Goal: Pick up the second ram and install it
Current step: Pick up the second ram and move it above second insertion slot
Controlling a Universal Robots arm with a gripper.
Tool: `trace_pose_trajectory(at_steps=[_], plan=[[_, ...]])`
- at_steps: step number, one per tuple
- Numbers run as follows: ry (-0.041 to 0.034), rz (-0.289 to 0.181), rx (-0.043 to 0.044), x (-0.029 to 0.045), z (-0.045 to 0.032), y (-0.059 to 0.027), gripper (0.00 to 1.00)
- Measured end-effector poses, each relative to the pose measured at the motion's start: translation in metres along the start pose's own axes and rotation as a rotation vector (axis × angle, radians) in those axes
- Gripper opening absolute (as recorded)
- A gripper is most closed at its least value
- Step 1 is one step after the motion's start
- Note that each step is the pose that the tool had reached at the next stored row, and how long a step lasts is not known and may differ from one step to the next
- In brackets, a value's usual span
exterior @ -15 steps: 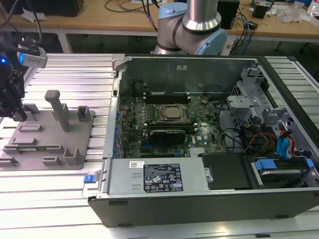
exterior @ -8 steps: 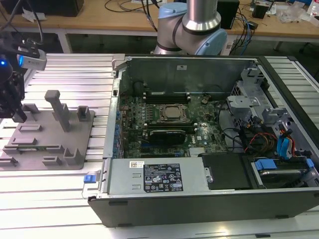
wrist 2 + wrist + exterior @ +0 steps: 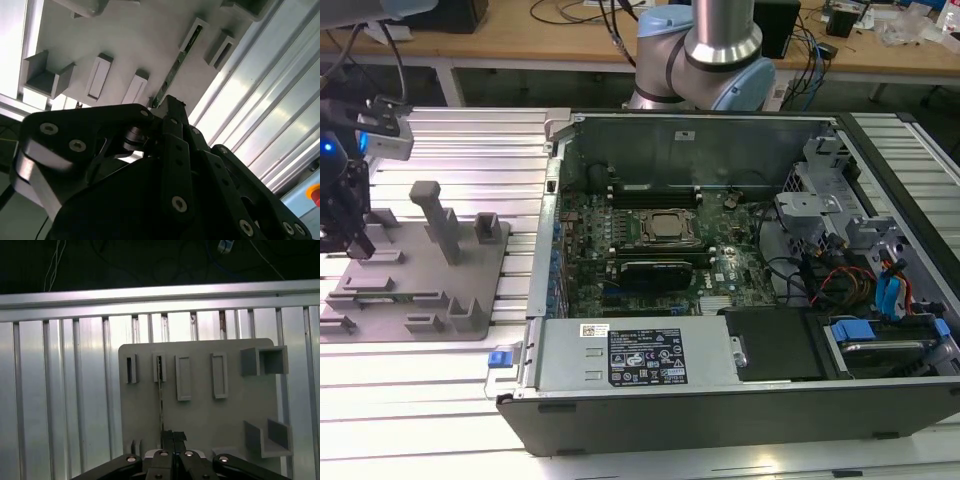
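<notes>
the gripper (image 3: 172,433) does not hold the second ram (image 3: 161,395) (not yet lifted from its grey holder (image 3: 200,420)); installation remains.

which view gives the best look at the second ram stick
The second wrist view: the second ram shows its green edge, standing in the gray holder and running to the gripper. The first wrist view shows it as a thin dark line; in the exterior view it is too small to tell.

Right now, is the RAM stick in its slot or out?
In: the RAM stick stands on edge, far end inside a gray holder plate slot, gripper closed but not holding it.
</notes>
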State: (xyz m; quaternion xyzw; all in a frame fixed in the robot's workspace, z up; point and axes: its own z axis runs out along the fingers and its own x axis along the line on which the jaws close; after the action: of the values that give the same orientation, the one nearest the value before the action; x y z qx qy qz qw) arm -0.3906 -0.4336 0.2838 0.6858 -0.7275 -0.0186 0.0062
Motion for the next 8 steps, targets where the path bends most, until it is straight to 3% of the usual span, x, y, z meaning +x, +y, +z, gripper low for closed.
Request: trace_pose_trajectory(at_steps=[8], plan=[[0.0000,0.000,0.0000,0.0049,0.0170,0.0042,0.08]])
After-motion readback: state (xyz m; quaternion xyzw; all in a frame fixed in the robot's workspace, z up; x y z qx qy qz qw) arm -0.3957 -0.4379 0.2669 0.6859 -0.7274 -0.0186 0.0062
